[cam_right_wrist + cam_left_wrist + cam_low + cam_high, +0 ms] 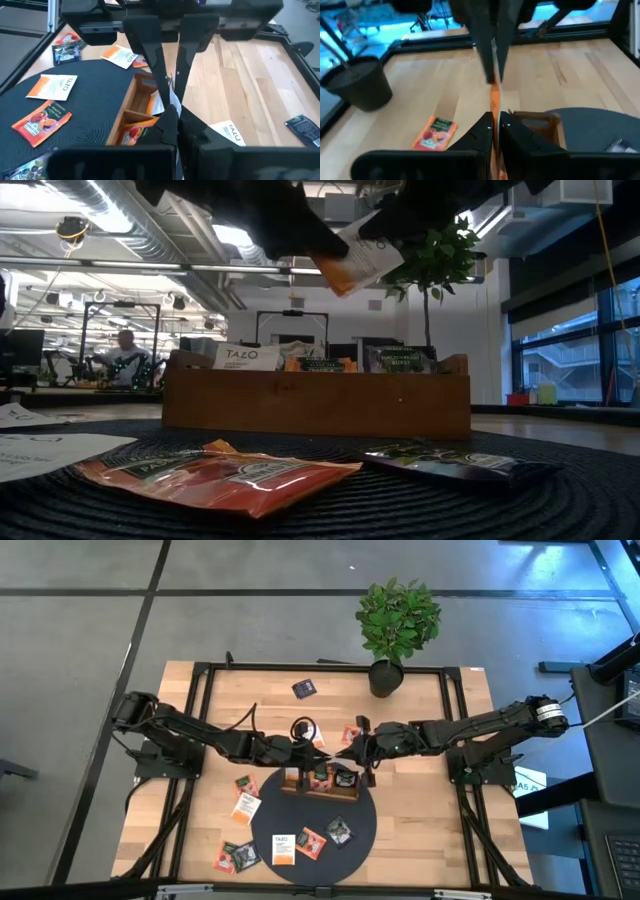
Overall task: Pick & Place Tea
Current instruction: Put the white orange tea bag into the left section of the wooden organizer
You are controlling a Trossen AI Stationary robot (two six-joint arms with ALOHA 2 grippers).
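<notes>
A white and orange tea sachet [338,748] [358,260] hangs in the air between both grippers, above the far side of the brown wooden tray [287,786] [320,402]. My left gripper [328,749] [493,131] comes in from the table's left and my right gripper [350,747] [172,125] from its right; both are shut on this sachet. The tray stands on a dark round mat [365,825] and holds a few upright sachets [245,358]. Other sachets lie flat on the mat [284,846] [215,475] and on the wood [245,806]. My left gripper pinches the sachet between its two fingers at its orange edge [494,102], reaching in level from the table's left. The sachet is lifted clear and stands edge-on. My right gripper pinches the same sachet at its opposite, white part [173,100], coming level from the table's right. The sachet spans the short gap between the two grippers, clear of the tray.
A potted plant [386,675] stands at the table's far edge, and a dark sachet [304,689] lies near it. An orange sachet [434,134] and a white one [229,132] lie on the wood beyond the tray. A person [125,352] is far off in the room.
</notes>
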